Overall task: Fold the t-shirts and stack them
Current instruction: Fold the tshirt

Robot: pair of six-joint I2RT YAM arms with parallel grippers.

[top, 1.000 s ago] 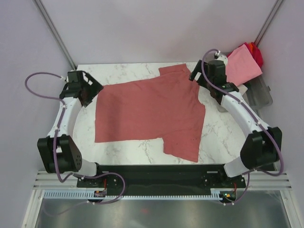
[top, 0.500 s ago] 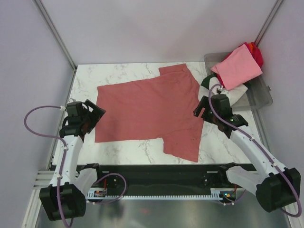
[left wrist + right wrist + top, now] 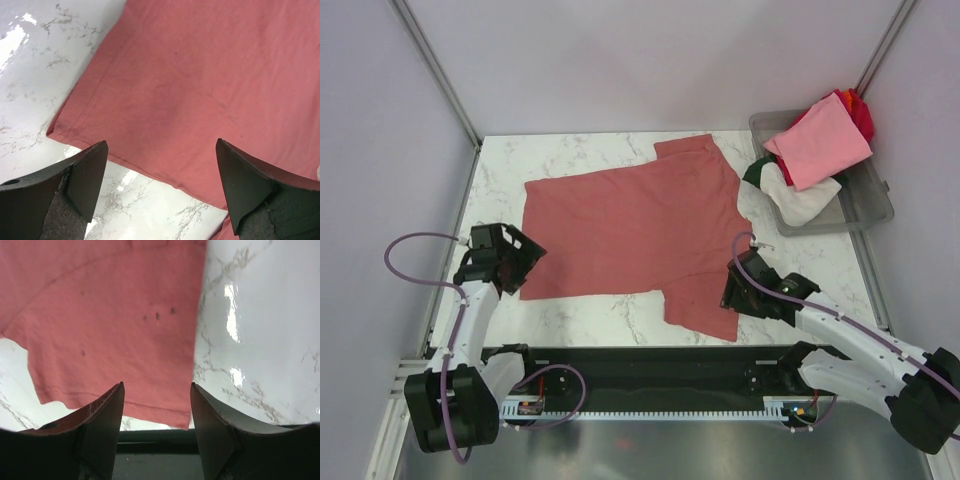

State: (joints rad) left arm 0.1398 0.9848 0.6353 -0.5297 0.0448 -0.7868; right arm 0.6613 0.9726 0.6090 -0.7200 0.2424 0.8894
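A dusty brick-red t-shirt (image 3: 630,235) lies spread flat on the marble table (image 3: 500,180), sleeves toward the right. My left gripper (image 3: 525,262) hovers open by the shirt's near-left corner. In the left wrist view the left gripper (image 3: 161,145) straddles the hem of the t-shirt (image 3: 200,75), holding nothing. My right gripper (image 3: 728,295) sits at the near sleeve. In the right wrist view the right gripper (image 3: 156,386) has its jaws apart above the sleeve's (image 3: 110,315) hem corner, with no cloth pinched.
A clear grey tub (image 3: 865,205) stands at the back right, holding a light pink shirt (image 3: 820,140), a bright red one (image 3: 861,115), a white one (image 3: 800,200) and a dark green one (image 3: 755,172). The black base rail (image 3: 650,365) runs along the table's near edge.
Both arms swung from the shirt's far side to its near side. The left reached the near-left corner, the right the near sleeve. The right jaws have narrowed.
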